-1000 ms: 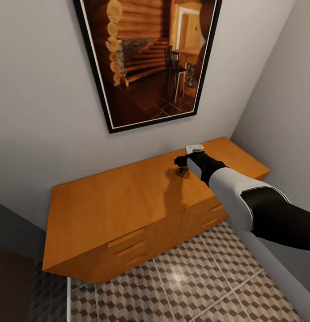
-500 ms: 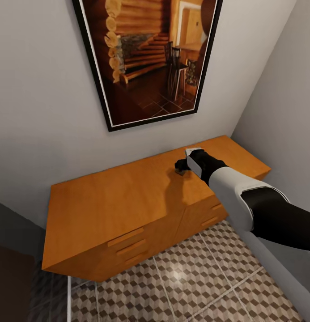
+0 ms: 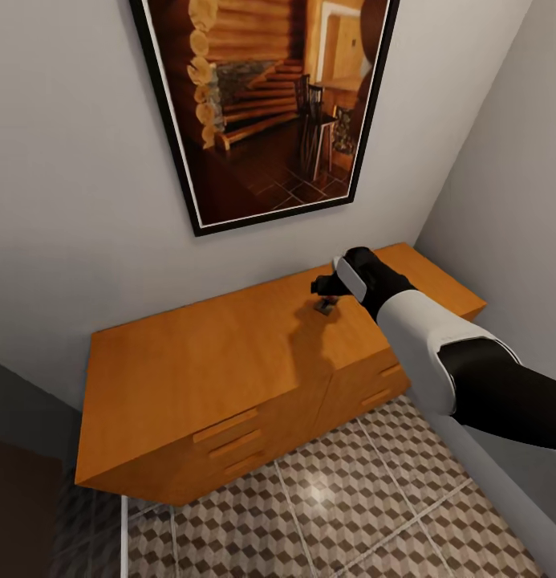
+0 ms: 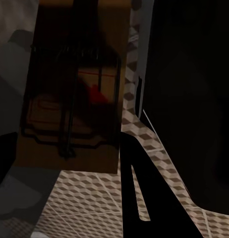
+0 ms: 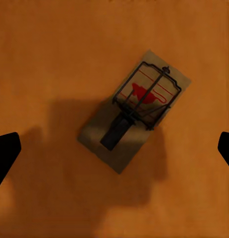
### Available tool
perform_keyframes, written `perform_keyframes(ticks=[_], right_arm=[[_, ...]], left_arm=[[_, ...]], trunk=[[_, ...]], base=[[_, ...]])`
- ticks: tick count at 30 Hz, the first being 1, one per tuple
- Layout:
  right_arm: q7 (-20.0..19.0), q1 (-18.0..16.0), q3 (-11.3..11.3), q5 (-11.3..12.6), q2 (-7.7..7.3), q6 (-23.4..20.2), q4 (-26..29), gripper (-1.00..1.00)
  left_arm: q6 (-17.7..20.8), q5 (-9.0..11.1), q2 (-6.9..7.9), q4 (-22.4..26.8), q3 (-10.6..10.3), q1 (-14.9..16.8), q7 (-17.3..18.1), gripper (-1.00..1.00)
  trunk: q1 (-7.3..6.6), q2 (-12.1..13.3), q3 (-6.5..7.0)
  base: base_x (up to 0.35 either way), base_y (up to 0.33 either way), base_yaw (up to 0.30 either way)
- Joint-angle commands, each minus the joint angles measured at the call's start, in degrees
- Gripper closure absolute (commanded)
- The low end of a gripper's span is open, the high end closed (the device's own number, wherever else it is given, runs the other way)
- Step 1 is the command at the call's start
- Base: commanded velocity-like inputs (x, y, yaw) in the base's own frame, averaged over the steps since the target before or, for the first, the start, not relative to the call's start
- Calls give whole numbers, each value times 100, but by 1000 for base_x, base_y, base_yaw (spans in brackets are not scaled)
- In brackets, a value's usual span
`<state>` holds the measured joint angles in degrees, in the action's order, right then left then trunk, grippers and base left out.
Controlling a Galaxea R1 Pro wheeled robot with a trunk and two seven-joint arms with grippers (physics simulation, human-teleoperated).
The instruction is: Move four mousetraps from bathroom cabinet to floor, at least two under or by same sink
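Right gripper [image 3: 319, 286] hovers over a mousetrap [image 3: 325, 307] on the cabinet [image 3: 213, 361] top, right of centre; fingers spread wide, nothing between. Left gripper [image 4: 70, 163] pinches a second trap [image 4: 75, 94]. Framed picture [image 3: 269, 104] above; patterned floor [image 3: 350, 498] below.

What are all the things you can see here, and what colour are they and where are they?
Mousetraps: two seen, tan wood with dark wire and a red spot; one flat on the cabinet top, one held close in the left wrist view.
Cabinet: one, orange-brown, against the wall.
Framed picture: one, black frame, on the wall above the cabinet.
Bathroom floor: brown, beige and white cube tiles.
Left gripper: shut on a mousetrap.
Right gripper: black, open, above the cabinet-top mousetrap.
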<state>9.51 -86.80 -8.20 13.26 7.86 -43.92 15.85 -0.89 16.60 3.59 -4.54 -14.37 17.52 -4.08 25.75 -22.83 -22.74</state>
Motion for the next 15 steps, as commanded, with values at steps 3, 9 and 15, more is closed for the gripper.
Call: perform_keyframes(ticks=[3,9,15], right_arm=[[48,-4,-41,68,-6,-32,29,-100],[51,-4,-41,71,-65,-37,44,-100],[51,-4,-42,71,-107,-37,49,-100]], left_arm=[[-8,37,-3,-12,-48,6,-5,100],[-8,37,-6,-12,-48,6,-5,100],[-8,37,-21,-12,-48,6,-5,100]], trunk=[[3,-9,-9],[3,-9,-9],[3,-9,-9]], base=[[0,0,0],[0,0,0],[0,0,0]])
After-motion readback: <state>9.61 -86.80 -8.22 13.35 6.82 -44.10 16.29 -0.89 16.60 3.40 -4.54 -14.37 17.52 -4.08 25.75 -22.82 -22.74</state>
